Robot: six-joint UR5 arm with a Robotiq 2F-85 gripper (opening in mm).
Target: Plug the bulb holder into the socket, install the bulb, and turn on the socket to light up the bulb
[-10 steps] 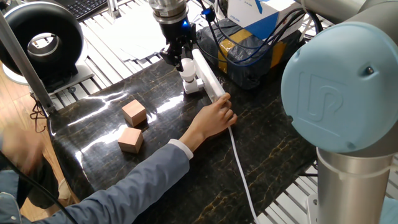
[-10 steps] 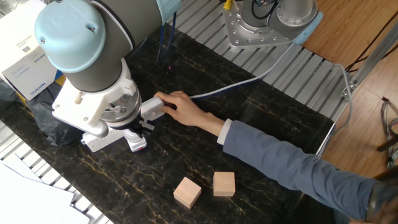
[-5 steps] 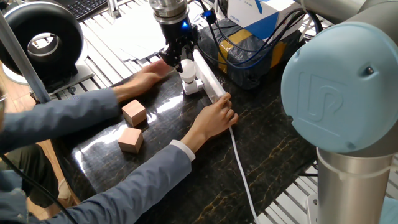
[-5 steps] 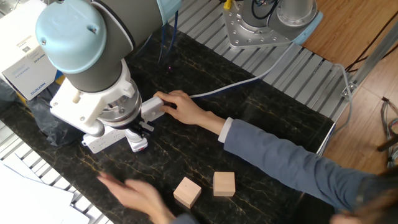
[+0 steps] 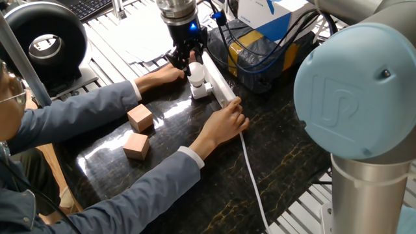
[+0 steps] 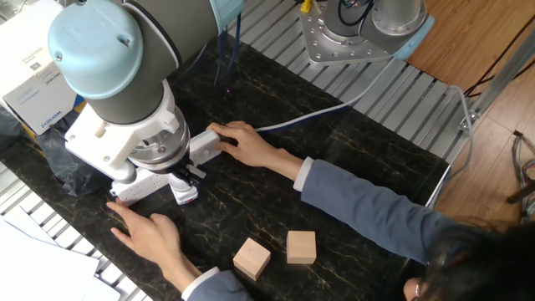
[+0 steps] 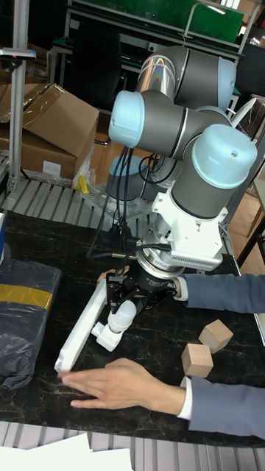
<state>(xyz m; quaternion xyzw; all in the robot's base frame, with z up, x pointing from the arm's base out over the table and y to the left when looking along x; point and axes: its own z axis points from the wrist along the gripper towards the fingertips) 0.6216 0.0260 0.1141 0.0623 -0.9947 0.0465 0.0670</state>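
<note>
While the hand (image 7: 121, 307) grips the bulb (image 7: 120, 317) over the holder (image 7: 107, 337), already plugged into the socket (image 7: 82, 324) near the bench's far edge, two human hands steady the strip. Seating the bulb looks unfinished; switching on remains.

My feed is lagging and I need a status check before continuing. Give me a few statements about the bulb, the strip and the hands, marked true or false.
1. The gripper is closed around the bulb. True.
2. The bulb holder lies apart from the socket. False: it sits against the socket, under the bulb.
3. One person's hand holds the socket at its cable end. True.
4. Three wooden cubes are on the table. False: two wooden cubes.
5. The bulb is glowing. False: no light shows.
</note>
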